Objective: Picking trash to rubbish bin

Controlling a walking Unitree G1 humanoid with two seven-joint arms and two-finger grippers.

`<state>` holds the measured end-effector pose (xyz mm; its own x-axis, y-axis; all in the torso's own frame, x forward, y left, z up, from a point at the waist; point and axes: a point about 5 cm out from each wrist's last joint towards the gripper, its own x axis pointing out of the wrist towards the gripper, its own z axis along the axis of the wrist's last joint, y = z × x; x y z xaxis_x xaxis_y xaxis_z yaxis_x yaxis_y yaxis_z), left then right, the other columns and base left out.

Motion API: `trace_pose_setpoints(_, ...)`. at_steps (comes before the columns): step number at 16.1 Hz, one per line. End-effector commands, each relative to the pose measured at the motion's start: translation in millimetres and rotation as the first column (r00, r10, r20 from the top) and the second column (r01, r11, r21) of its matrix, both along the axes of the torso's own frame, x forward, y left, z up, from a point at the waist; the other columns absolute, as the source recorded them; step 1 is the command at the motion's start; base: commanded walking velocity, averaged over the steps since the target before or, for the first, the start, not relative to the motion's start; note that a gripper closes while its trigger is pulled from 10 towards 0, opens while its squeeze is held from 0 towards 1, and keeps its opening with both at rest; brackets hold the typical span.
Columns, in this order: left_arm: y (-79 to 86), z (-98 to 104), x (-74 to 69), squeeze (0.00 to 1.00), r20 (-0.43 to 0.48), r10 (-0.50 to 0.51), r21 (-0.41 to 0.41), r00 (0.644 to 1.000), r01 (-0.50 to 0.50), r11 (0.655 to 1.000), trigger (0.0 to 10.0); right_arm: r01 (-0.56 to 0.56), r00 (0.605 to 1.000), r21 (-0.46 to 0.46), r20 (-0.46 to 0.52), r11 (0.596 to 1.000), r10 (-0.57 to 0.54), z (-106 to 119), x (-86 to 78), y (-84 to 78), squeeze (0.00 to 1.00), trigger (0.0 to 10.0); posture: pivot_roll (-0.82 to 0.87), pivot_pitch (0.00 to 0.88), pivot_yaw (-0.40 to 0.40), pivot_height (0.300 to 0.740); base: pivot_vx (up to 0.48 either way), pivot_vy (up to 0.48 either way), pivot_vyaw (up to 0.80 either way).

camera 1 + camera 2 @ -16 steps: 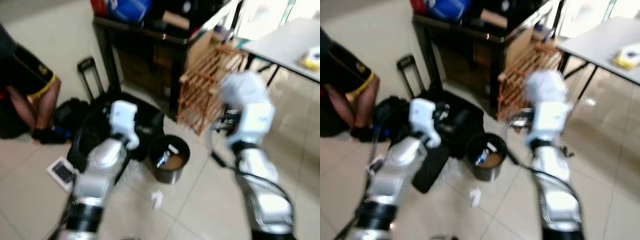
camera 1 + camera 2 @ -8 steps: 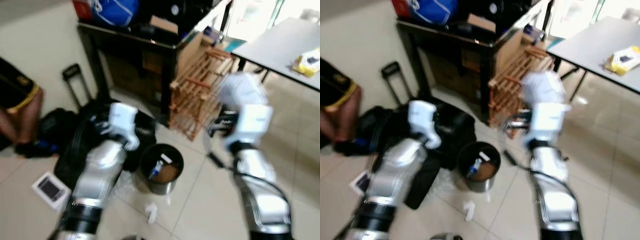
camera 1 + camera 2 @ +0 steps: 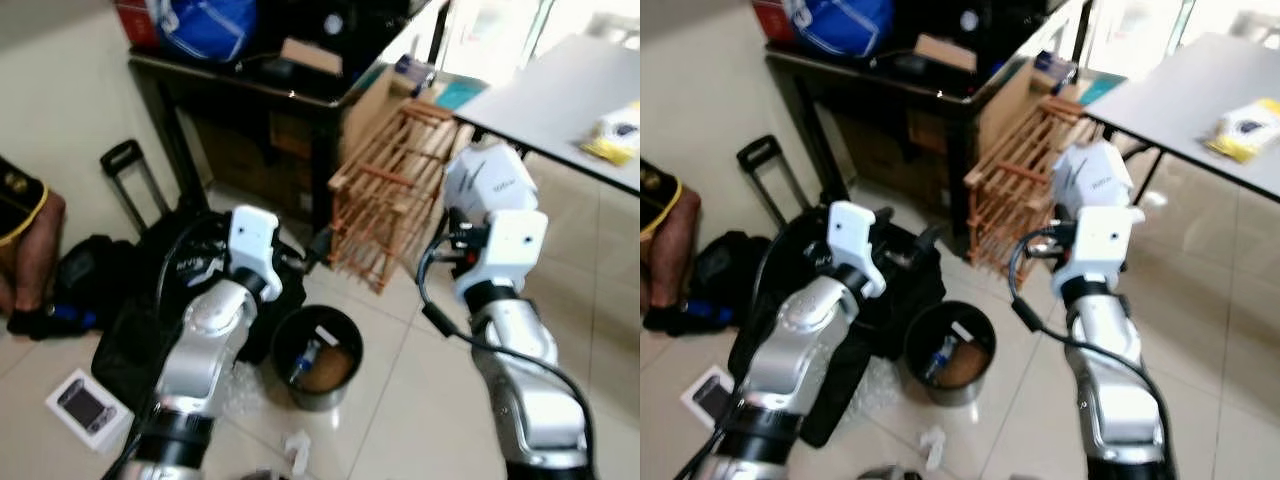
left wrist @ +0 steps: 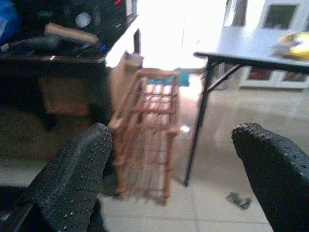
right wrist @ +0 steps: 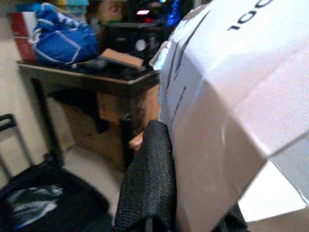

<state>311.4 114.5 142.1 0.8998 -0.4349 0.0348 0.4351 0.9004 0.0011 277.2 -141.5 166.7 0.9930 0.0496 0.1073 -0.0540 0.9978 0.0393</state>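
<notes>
The black round rubbish bin (image 3: 350, 345) stands on the tiled floor between my arms, with brown paper and a blue-and-white scrap inside. A white crumpled scrap (image 3: 297, 450) lies on the floor just in front of it, beside some clear plastic (image 3: 235, 385). My right gripper (image 3: 470, 215) is raised above and to the right of the bin, shut on a white carton (image 5: 227, 96) with black print; one black finger (image 5: 147, 183) presses its side. My left gripper (image 4: 171, 145) is open with nothing between its fingers, held above the black bag left of the bin.
A wooden rack (image 3: 390, 190) leans behind the bin, against a dark table (image 3: 250, 75) carrying a blue bag (image 3: 215, 20). A black wheeled bag (image 3: 140, 310) and a small device (image 3: 85, 405) lie on the left, by a person's leg (image 3: 25, 240). A grey table (image 3: 560, 100) stands on the right.
The camera has moved, so the whole scene has slid left and the picture has sharpened. Both arms hold much the same pose, the right still on the carton.
</notes>
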Motion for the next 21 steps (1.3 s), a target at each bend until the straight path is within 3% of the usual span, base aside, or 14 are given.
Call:
trace_pose_setpoints(1, 1.3, 2.5, 0.9, 0.0, 0.007, 0.01, 0.006, 1.0, -0.01, 1.0, 10.0, -0.012, 1.0, -0.007, 0.006, 1.0, 0.012, 1.8, -0.9, 1.7, 0.0, 10.0, -0.04, 0.115, 0.034, 0.74, 0.281, 0.0, 0.0)
trace_pose_setpoints(17, 3.6, -2.8, -0.5, 0.0, -0.014, 0.03, 0.026, 0.999, -0.029, 0.999, 10.0, -0.039, 0.999, -0.01, -0.004, 0.999, 0.039, 0.0, -3.5, 5.6, 0.0, 10.0, -0.03, 0.121, 0.029, 0.74, 0.324, 0.017, 0.0)
trace_pose_setpoints(21, 1.0, -4.9, -3.4, 0.0, -0.02, 0.028, 0.017, 0.999, -0.027, 0.999, 10.0, -0.055, 0.998, -0.009, -0.016, 0.998, 0.054, -2.1, -5.1, 7.5, 0.0, 10.0, -0.03, 0.135, 0.026, 0.74, 0.0, 0.0, 0.0)
